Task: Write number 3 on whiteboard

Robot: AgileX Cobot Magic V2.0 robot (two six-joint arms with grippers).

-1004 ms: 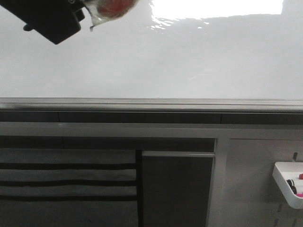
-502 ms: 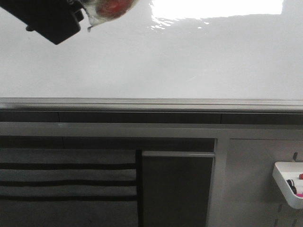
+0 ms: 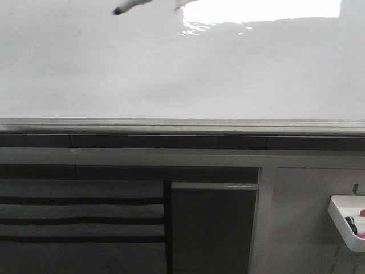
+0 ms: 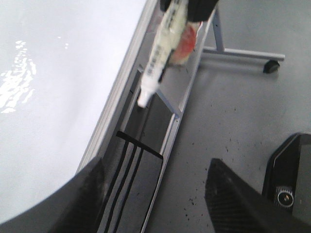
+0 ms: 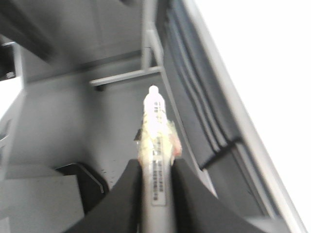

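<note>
The whiteboard (image 3: 171, 74) fills the upper front view, glossy, with a bright light patch and a grey edge rail (image 3: 171, 123). No number 3 or other ink shows on it. My right gripper (image 5: 156, 165) is shut on a white marker (image 5: 155, 131) wrapped in clear tape, beside the board (image 5: 262, 58). In the front view only the marker's dark-tipped end (image 3: 118, 9) shows at the top edge. My left gripper (image 4: 156, 167) is open and empty, near the board's edge (image 4: 48, 73). The marker (image 4: 158, 58) hangs ahead of it, off the board's surface.
Below the rail is a grey frame with a dark striped panel (image 3: 80, 220) and a dark panel (image 3: 214, 228). A small white plastic tray (image 3: 348, 220) with small items hangs at the lower right. Grey floor and a stand leg with a caster (image 4: 272, 65) show.
The black gripper with the taped marker at the front view's top left has moved up out of the frame. Only the marker's end shows now.
</note>
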